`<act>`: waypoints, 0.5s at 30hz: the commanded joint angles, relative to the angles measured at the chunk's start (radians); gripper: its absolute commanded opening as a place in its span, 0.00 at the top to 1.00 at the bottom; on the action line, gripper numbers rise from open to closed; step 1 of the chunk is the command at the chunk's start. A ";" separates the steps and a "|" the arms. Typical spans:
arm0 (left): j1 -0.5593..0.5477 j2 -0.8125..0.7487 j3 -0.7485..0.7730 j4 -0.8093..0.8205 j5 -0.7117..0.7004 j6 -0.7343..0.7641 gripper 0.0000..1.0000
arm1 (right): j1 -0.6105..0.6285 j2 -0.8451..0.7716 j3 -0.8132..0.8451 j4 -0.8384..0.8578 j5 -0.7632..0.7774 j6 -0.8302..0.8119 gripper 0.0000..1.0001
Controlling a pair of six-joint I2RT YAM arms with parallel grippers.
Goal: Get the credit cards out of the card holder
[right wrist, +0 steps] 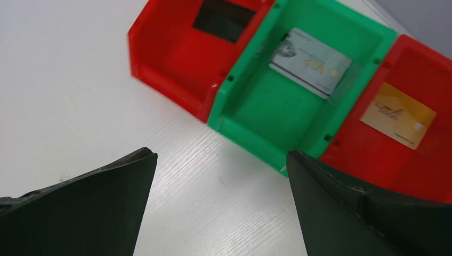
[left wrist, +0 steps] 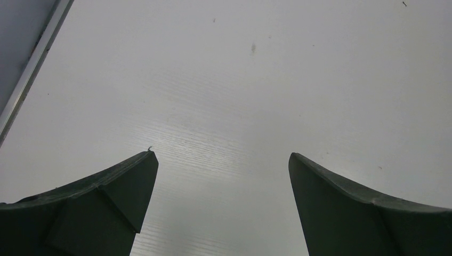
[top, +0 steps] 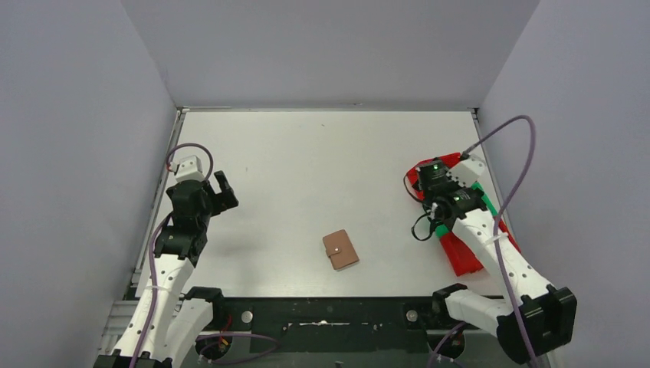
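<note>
The card holder (top: 340,250), a tan-brown wallet with a small strap tab, lies folded shut on the white table near its front middle. Three credit cards show in the right wrist view. A black one (right wrist: 223,20) is in the left red bin, a silver-grey one (right wrist: 310,61) in the green bin and a gold one (right wrist: 397,114) in the right red bin. My right gripper (right wrist: 221,154) (top: 424,227) hangs open and empty over bare table beside the green bin. My left gripper (left wrist: 222,156) (top: 224,192) is open and empty at the far left, well away from the holder.
A row of plastic bins sits at the table's right edge: a red bin (right wrist: 160,69), a green bin (right wrist: 256,112) and another red bin (right wrist: 373,160). Grey walls enclose the table on three sides. A metal rail (left wrist: 32,66) runs along the left edge.
</note>
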 commanded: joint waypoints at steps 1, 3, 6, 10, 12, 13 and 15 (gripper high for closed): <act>0.010 -0.007 0.006 0.056 0.002 -0.011 0.03 | -0.172 -0.105 -0.059 0.089 -0.016 -0.001 0.02; 0.010 -0.005 0.006 0.057 -0.001 -0.010 0.03 | -0.254 -0.106 -0.080 0.142 -0.089 -0.044 0.02; 0.010 -0.003 0.005 0.059 -0.003 -0.009 0.03 | -0.344 -0.055 -0.073 0.155 -0.149 -0.061 0.02; 0.012 0.000 0.004 0.060 -0.011 -0.006 0.03 | -0.425 0.036 -0.038 0.139 -0.214 -0.063 0.02; 0.012 0.001 0.004 0.062 -0.014 -0.004 0.03 | -0.436 0.072 -0.029 0.141 -0.236 -0.060 0.02; 0.012 0.002 0.003 0.062 -0.014 -0.004 0.03 | -0.438 0.089 -0.025 0.142 -0.243 -0.056 0.02; 0.012 0.002 0.002 0.062 -0.015 -0.003 0.03 | -0.438 0.116 -0.018 0.139 -0.252 -0.048 0.02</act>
